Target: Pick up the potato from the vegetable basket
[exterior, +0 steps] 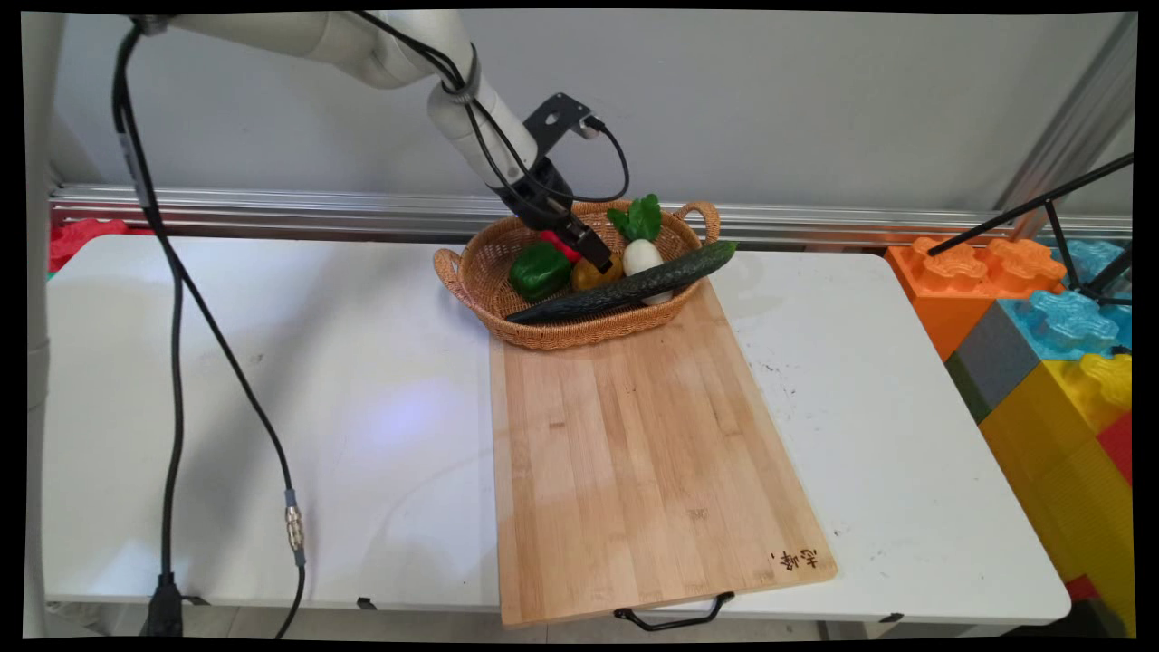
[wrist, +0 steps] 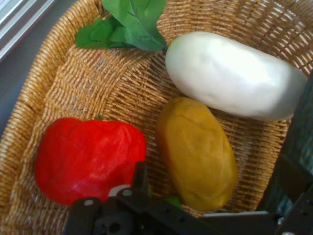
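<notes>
A woven basket [exterior: 471, 272] stands at the far end of a wooden cutting board [exterior: 634, 453]. It holds a green pepper [exterior: 540, 270], a red pepper [exterior: 559, 243], a yellow-brown potato [exterior: 598, 274], a white radish [exterior: 641, 256] with green leaves and a long dark cucumber [exterior: 634, 285] lying across its front rim. My gripper [exterior: 593, 255] reaches down into the basket from the upper left. In the hand view the gripper [wrist: 215, 181] is open, with the potato [wrist: 195, 152] between its fingers, the red pepper [wrist: 88, 159] to the left and the radish [wrist: 234, 76] beyond, all on the basket's weave [wrist: 98, 83].
Large coloured toy blocks [exterior: 1050, 344] are stacked off the table's right end, with a black stand [exterior: 1041, 204] above them. Black cables [exterior: 172, 362] hang down over the table's left side. An aluminium rail [exterior: 272, 208] runs along the wall behind.
</notes>
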You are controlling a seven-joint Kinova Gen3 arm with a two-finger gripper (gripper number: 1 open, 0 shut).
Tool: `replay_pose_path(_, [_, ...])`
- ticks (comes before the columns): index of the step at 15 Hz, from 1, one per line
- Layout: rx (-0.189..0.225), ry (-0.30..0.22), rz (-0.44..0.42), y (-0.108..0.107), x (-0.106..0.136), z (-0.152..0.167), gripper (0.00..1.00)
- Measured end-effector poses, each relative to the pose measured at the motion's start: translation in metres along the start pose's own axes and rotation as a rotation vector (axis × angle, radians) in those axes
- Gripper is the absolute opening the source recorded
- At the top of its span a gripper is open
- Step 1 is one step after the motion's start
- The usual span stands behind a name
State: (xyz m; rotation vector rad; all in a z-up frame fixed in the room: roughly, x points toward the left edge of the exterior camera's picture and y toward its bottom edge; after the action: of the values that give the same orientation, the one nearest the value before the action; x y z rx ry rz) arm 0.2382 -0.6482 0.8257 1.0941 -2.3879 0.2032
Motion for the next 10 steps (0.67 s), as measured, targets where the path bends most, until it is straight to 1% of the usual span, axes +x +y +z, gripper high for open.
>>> replay_pose_path(5, [-0.005,-0.003,-0.016,0.001,0.001,0.017,1.00])
replay_pose_path(10, [-0.006,0.000,-0.020,0.002,0.001,0.027,1.00])
